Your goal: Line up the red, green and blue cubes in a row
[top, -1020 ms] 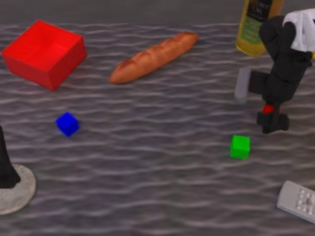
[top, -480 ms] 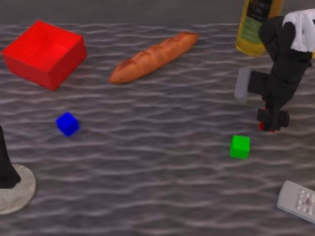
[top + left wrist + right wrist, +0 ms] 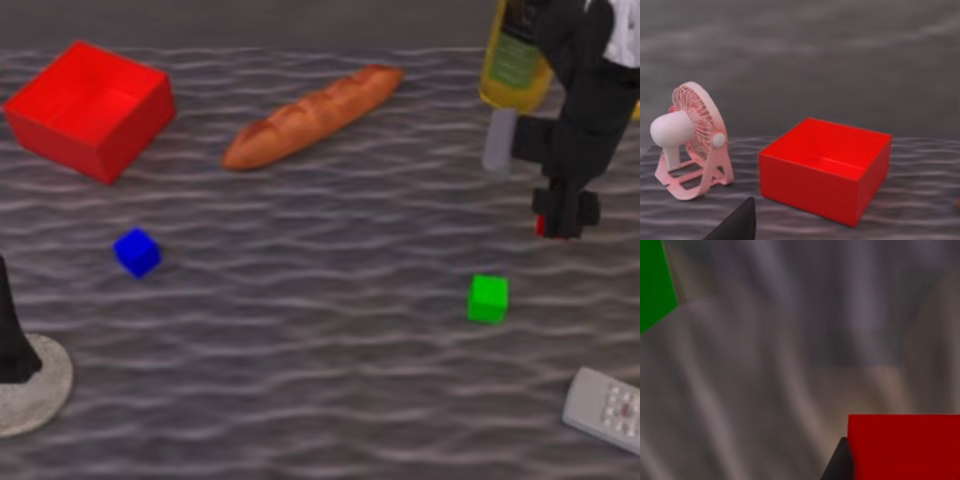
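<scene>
My right gripper (image 3: 565,215) hangs over the table's right side, shut on the red cube (image 3: 540,226); only a sliver of red shows beside its black fingers. In the right wrist view the red cube (image 3: 905,445) sits tight against a dark finger (image 3: 840,465). The green cube (image 3: 488,298) lies on the table in front and to the left of that gripper, and the green cube (image 3: 652,285) also shows in the right wrist view. Far off at the left lies the blue cube (image 3: 137,252). My left arm (image 3: 10,340) stays parked at the left edge, with one finger (image 3: 740,225) showing wide of centre.
A large hollow red box (image 3: 90,108) stands at the back left, and a bread loaf (image 3: 312,115) lies at the back middle. A yellow bottle (image 3: 515,60) stands behind the right arm. A grey remote (image 3: 605,408) is at the front right, a round grey disc (image 3: 35,385) at the front left. A pink fan (image 3: 690,140) stands beside the box.
My right gripper has risen and moved toward the back and slightly right, with the red cube in it. The green and blue cubes and the left arm have not moved.
</scene>
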You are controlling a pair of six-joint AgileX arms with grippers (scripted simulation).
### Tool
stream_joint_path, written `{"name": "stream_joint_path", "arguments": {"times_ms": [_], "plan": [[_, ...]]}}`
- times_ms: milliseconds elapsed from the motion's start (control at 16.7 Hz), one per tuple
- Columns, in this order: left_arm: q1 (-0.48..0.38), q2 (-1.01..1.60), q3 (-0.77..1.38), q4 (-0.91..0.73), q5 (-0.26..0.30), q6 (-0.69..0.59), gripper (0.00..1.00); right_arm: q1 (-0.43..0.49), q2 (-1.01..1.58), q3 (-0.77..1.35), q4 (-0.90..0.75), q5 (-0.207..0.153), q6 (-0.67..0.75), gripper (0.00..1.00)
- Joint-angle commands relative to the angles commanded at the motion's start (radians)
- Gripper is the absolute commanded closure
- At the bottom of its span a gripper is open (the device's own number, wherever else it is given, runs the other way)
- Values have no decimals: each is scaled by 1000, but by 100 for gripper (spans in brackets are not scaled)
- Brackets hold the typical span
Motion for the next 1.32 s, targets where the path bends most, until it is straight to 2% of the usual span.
{"name": "stream_joint_path", "arguments": {"times_ms": [180, 480, 600, 780, 1320], "plan": [[0, 0, 0, 0, 0, 0, 0, 3, -31, 50, -73, 0, 0, 100], [0, 0, 0, 0, 0, 0, 0, 0, -29, 52, -75, 0, 3, 100], [0, 0, 0, 0, 0, 0, 0, 35, -16, 76, -87, 0, 22, 100], [0, 0, 0, 0, 0, 0, 0, 156, 20, 148, -125, 0, 92, 100], [0, 0, 0, 0, 0, 0, 0, 667, 146, 422, -274, -1, 404, 100]]}}
